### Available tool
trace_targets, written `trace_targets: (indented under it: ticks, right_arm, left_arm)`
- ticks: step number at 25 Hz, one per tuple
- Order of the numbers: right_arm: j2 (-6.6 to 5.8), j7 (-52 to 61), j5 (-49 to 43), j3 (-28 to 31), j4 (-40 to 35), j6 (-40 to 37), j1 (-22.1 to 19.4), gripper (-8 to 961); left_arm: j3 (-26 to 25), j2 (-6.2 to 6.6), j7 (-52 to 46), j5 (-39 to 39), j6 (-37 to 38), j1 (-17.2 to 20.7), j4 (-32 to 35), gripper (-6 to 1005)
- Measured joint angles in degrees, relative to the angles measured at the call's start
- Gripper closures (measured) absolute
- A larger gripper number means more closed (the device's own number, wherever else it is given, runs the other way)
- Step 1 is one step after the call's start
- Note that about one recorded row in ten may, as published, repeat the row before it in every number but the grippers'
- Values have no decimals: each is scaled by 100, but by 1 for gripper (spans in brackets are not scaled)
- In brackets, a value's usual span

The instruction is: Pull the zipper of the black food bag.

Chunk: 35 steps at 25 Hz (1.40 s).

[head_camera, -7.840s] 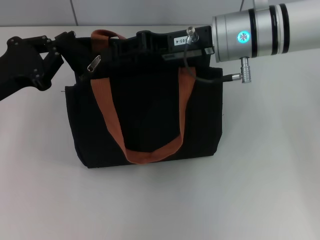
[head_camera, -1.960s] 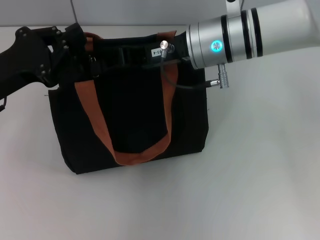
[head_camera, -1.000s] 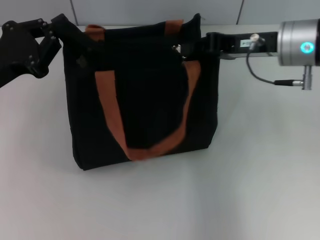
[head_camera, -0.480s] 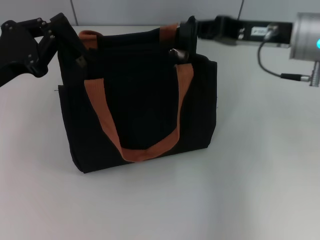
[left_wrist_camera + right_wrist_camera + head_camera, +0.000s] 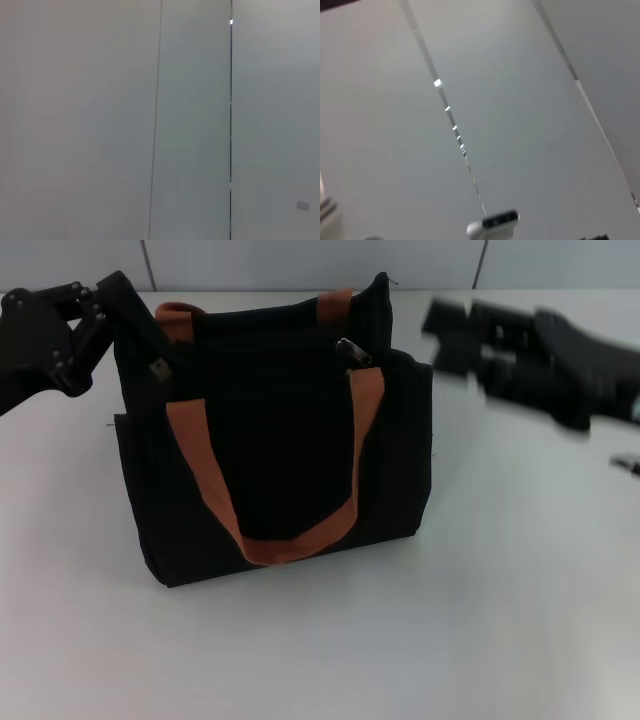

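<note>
The black food bag (image 5: 280,440) stands upright on the white table, its two rust-orange handle straps (image 5: 215,480) hanging down the front. The small silver zipper pull (image 5: 349,349) hangs at the bag's top edge near the right end. My left gripper (image 5: 128,312) is at the bag's top left corner and looks shut on the fabric there. My right gripper (image 5: 450,335) is blurred, off to the right of the bag and clear of it. Both wrist views show grey wall panels.
The white table (image 5: 420,640) spreads in front of and to the right of the bag. A grey panelled wall (image 5: 300,260) runs behind the table. A small white object (image 5: 494,223) shows in the right wrist view.
The zipper pull has gone from the bag's left end to its right end. My right gripper has let go at the top right and swung away to the right. The left gripper holds still.
</note>
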Motion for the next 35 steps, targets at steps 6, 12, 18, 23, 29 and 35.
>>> trace_targets:
  ticks: [6,12,18,23,29,35]
  right_arm:
    - [41,-1277,-754,-65,77,-110,-270,341]
    - [55,-2111,-1692,-80,507,149,-224,259]
    - [70,-2457,-1929,-88,891,473,-57,259]
    - [72,-2498,-2027,-129,965,541,110,259]
    - [103,-2786,-2012,-323,1420,845,389,259]
    - [106,-3085,-1968,-284,1799,998,514,259]
  left_arm:
    - [29,0,-254,36,-171,82,19,932]
    - [78,6,-686,58,-392,209,12,880]
    - [294,128,-1070,307,-415,279,204,828]
    - [356,612,-2107,1171,119,406,872,661]
    - [120,637,-1559,1185,1309,738,934,340]
    - [462,182,-298,1135,1496,1002,874,221]
